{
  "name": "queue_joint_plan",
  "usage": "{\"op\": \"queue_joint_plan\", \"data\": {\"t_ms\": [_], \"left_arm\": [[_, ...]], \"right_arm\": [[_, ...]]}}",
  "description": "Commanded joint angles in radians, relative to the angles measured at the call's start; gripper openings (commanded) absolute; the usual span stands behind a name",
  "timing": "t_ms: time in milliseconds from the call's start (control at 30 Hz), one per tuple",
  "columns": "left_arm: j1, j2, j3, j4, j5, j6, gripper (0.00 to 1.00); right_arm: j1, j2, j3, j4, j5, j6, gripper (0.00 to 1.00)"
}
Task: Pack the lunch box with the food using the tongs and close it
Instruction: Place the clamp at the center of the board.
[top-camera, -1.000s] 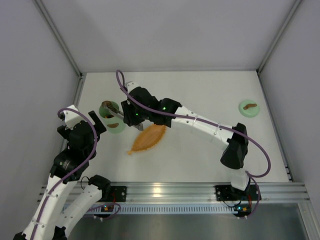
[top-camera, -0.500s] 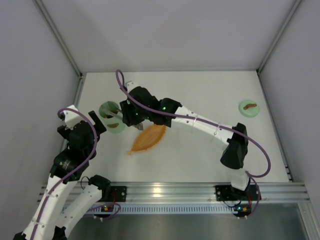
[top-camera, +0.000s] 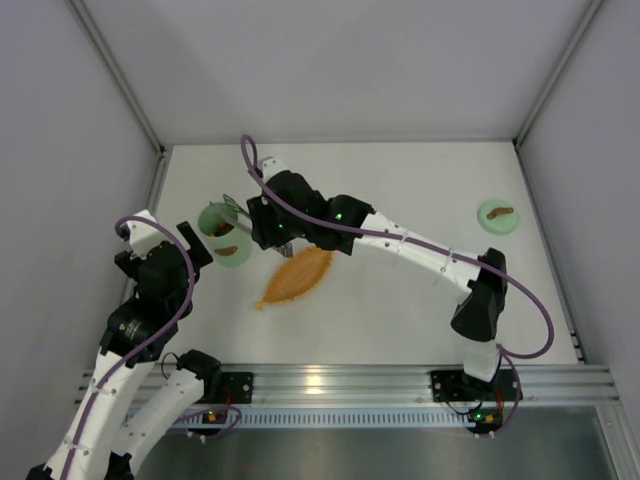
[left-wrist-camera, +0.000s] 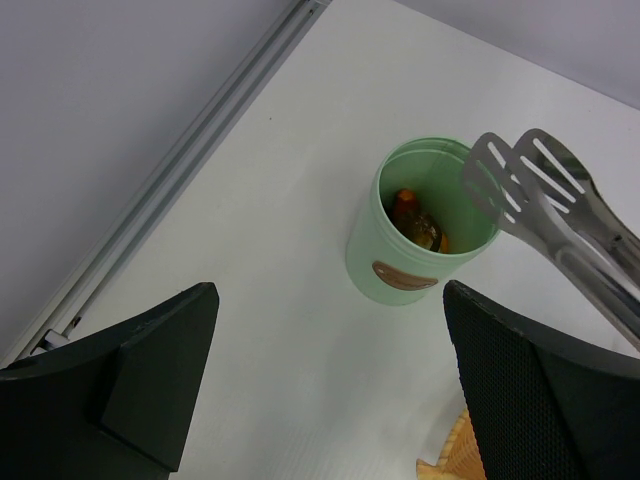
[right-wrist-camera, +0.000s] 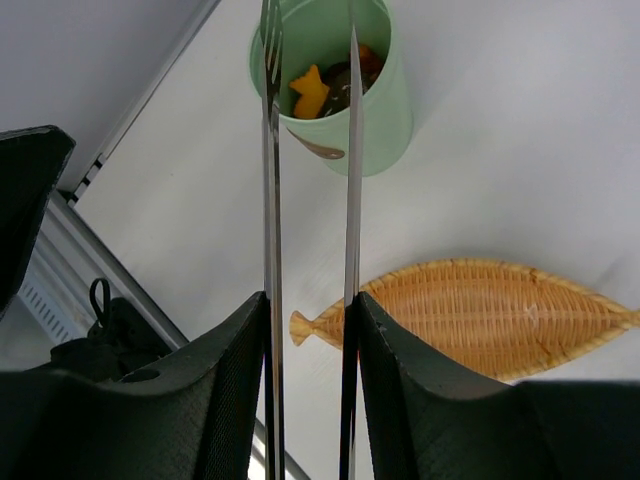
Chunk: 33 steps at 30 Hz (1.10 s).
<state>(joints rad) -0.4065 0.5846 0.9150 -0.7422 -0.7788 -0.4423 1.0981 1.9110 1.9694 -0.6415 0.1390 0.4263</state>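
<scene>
Toward the left side of the white table (top-camera: 420, 180), the lunch box (top-camera: 228, 243) stood upright and uncovered, its brown mark turned toward the arms' bases. Inside it lay the food (right-wrist-camera: 310, 90): an orange star-shaped piece, another orange bit and something dark, all below the rim. The left wrist view showed the same pieces (left-wrist-camera: 420, 228) at the bottom of the tub (left-wrist-camera: 372, 250).

The tongs (right-wrist-camera: 271, 250) reached out over the tub's opening. Their two slim arms ran nearly parallel with a narrow gap between them, and their slotted flat ends (left-wrist-camera: 540, 185) hung just above the rim on the side away from the left wall. The right gripper (right-wrist-camera: 310, 310) pinched the tongs from outside, one finger pressed against each arm, with the tool lying along the gripper's line of sight. From above, that gripper (top-camera: 268, 228) sat just beside the tub.

Just beside the tub, on the side toward the bases, lay an orange leaf-shaped woven tray (top-camera: 295, 278). The lid (top-camera: 497, 215), mint-green with a brown handle, rested well apart at the table's right side. The left gripper (left-wrist-camera: 328, 300) hovered near the tub with its fingers spread wide, holding nothing.
</scene>
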Motion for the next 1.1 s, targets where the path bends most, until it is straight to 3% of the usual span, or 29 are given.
{"op": "queue_joint_plan", "data": {"t_ms": [0, 133, 367, 567, 733, 900, 1067], "left_arm": [[0.001, -0.009, -0.010, 0.012, -0.017, 0.011, 0.99], [0.001, -0.008, -0.010, 0.014, -0.016, 0.013, 0.99], [0.001, -0.008, -0.010, 0.014, -0.008, 0.013, 0.99], [0.001, -0.009, -0.010, 0.017, -0.001, 0.014, 0.99], [0.001, -0.009, -0.010, 0.020, 0.004, 0.017, 0.99], [0.001, -0.009, -0.010, 0.020, 0.007, 0.017, 0.99], [0.001, -0.011, -0.011, 0.020, 0.009, 0.019, 0.99]], "right_arm": [[0.011, -0.154, -0.013, 0.023, 0.054, -0.014, 0.39], [0.011, -0.269, -0.131, 0.017, 0.120, -0.011, 0.39], [-0.015, -0.593, -0.450, -0.061, 0.382, 0.093, 0.42], [-0.151, -0.889, -0.763, -0.155, 0.497, 0.209, 0.47], [-0.262, -0.966, -0.955, -0.126, 0.510, 0.230, 0.50], [-0.385, -0.935, -1.046, -0.038, 0.484, 0.233, 0.55], [-0.497, -0.871, -1.115, 0.078, 0.347, 0.213, 0.56]]}}
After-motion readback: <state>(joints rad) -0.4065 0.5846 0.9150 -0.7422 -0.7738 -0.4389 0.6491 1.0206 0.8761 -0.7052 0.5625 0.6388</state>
